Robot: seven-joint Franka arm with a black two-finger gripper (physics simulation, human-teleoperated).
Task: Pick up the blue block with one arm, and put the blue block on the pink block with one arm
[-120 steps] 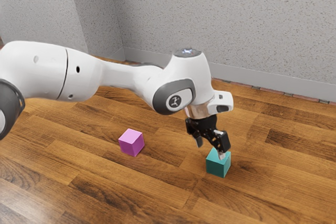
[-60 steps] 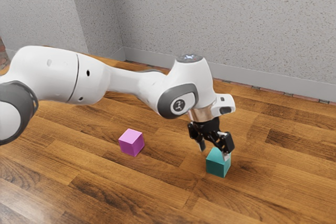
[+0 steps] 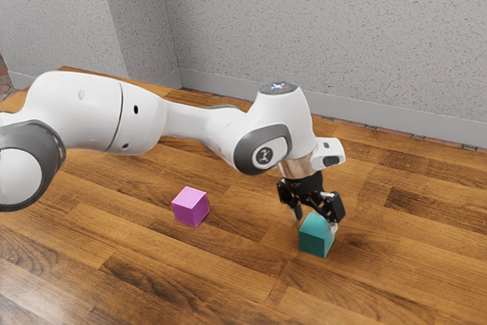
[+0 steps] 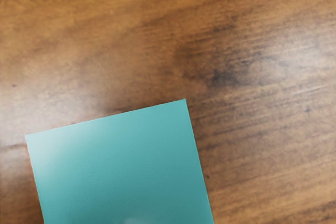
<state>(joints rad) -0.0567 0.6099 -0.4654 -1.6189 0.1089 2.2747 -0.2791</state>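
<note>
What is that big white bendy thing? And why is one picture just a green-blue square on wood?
That is a robot arm in a computer simulation. At its end is a black gripper, which is its hand. One picture comes from a camera beside the arm. The other comes from a camera on the hand, looking down, so the blue block just under it looks huge. Two things lie on the wooden surface: the blue block, under the gripper, and a pink block farther toward the exterior view's left. Nothing is lifted yet.
</note>
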